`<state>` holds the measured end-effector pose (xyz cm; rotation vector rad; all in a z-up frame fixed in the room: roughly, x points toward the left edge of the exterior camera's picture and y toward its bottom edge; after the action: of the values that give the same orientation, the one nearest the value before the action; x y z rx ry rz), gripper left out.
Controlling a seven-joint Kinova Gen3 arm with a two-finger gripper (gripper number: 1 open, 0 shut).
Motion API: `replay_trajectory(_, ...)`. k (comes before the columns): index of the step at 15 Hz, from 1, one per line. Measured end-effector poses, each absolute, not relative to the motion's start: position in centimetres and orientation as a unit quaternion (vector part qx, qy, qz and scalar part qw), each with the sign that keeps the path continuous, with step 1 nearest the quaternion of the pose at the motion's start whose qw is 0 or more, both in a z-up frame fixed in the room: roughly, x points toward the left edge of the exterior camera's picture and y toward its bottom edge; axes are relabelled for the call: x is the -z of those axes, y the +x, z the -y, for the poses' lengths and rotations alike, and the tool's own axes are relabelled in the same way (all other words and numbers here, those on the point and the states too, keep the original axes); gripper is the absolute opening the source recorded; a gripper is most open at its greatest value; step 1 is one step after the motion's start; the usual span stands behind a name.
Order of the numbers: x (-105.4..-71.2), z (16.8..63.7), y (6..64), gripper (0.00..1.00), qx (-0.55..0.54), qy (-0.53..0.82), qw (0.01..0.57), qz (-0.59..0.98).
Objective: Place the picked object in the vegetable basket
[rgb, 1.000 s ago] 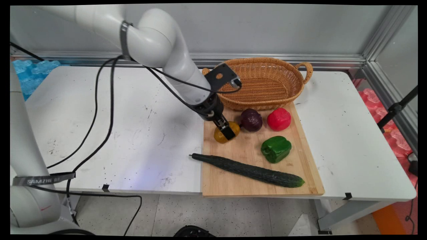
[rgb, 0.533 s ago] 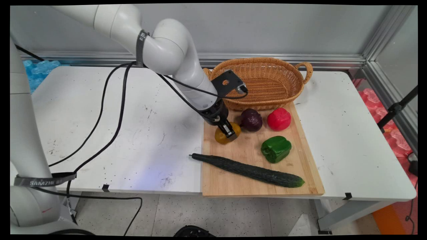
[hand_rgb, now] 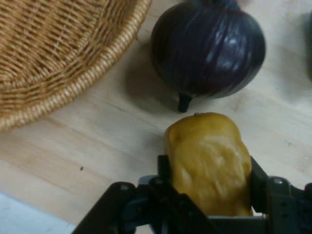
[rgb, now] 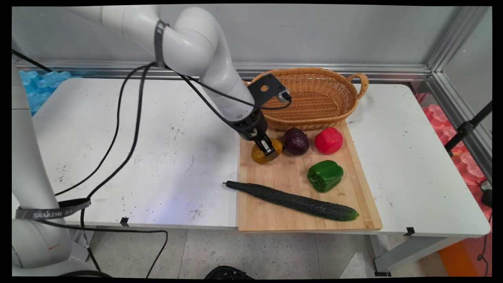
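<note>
1. Clenched around a yellow pepper (hand_rgb: 209, 163), my gripper (rgb: 266, 148) sits just right of the main view's centre, at the upper left corner of the wooden cutting board (rgb: 290, 184); my fingers (hand_rgb: 163, 170) press against the pepper's two sides in the hand view.
2. Whether the yellow pepper touches the board or hangs just above it, I cannot tell.
3. Just right of the pepper in the main view lies a purple onion (rgb: 296, 141), and right of that a red pepper (rgb: 328, 140), both on the board's far edge.
4. Behind them, toward the top of the frame, stands a wicker basket (rgb: 314, 98), its near rim touching the board's far end.
5. Lower on the board, a green pepper (rgb: 325, 175) lies right of centre, and a long cucumber (rgb: 292, 201) runs slantwise along the near part, its stem end poking left onto the white table (rgb: 118, 157).
</note>
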<state>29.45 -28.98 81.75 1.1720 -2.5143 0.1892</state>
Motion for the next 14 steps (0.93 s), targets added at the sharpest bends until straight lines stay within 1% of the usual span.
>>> replay_trajectory(4,-85.1,28.3,30.3,0.0,-0.065,0.391,0.181,0.9)
replay_trajectory(8,-88.9,27.8,31.2,0.0,-0.07,0.338,0.186,0.92)
replay_trajectory(11,-91.8,28.4,31.7,0.0,-0.082,0.293,0.191,0.933)
replay_trajectory(14,-93.9,29.7,32.1,0.0,-0.097,0.256,0.194,0.942)
